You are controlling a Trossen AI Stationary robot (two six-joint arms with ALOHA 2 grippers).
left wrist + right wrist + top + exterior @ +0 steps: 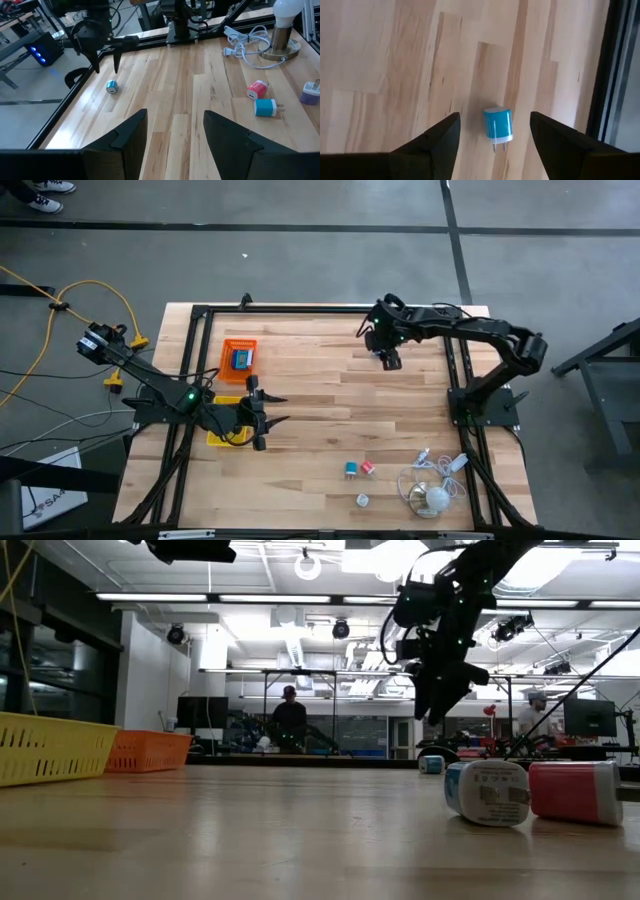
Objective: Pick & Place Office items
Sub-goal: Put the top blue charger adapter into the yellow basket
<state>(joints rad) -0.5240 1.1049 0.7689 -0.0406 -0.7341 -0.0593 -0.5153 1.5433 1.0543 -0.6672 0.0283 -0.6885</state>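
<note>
over the far side of the table, right gripper [492,132] hovering jaws apart above blue charger [498,125]; drop straight, straddling its flat sides, avoiding prongs.

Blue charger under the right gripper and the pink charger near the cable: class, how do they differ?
The blue charger lies alone at the table's far side, below the open right gripper; the pink charger lies beside another blue plug, near the cable. Colours differ: blue versus pink. Both are small blocks lying flat.

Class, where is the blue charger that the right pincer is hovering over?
The blue charger lies alone on the table's far right part, directly beneath the open right pincer.
</note>
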